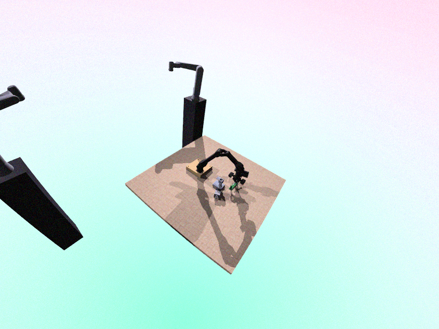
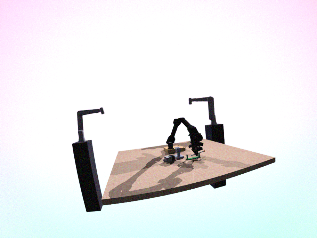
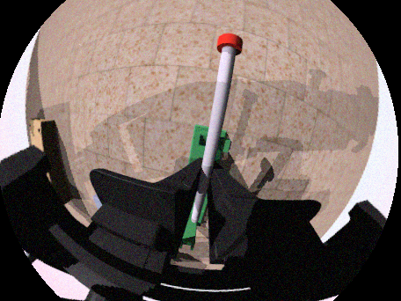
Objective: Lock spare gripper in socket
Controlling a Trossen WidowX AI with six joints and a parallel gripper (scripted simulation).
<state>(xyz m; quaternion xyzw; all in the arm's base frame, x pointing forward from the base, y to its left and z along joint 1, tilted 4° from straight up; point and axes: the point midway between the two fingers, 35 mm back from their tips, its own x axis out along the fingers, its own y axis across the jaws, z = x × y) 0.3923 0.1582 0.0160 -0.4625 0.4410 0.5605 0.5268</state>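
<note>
You see a pin (image 3: 221,98) with a pale grey-white shaft and a bright red cap (image 3: 229,43). Your fingers are black, as is your arm (image 1: 221,153) (image 2: 175,128). The cradle (image 1: 232,186) (image 2: 193,158) (image 3: 199,145) is green; the mount (image 1: 219,183) (image 2: 178,153) is blue-grey. Your base block (image 1: 192,165) (image 2: 181,148) is yellow-tan. The bench (image 1: 184,216) (image 2: 143,184) (image 3: 154,48) is pinkish beige, patterned with brick-like outlines and, close up, rust-brown speckles.
</note>
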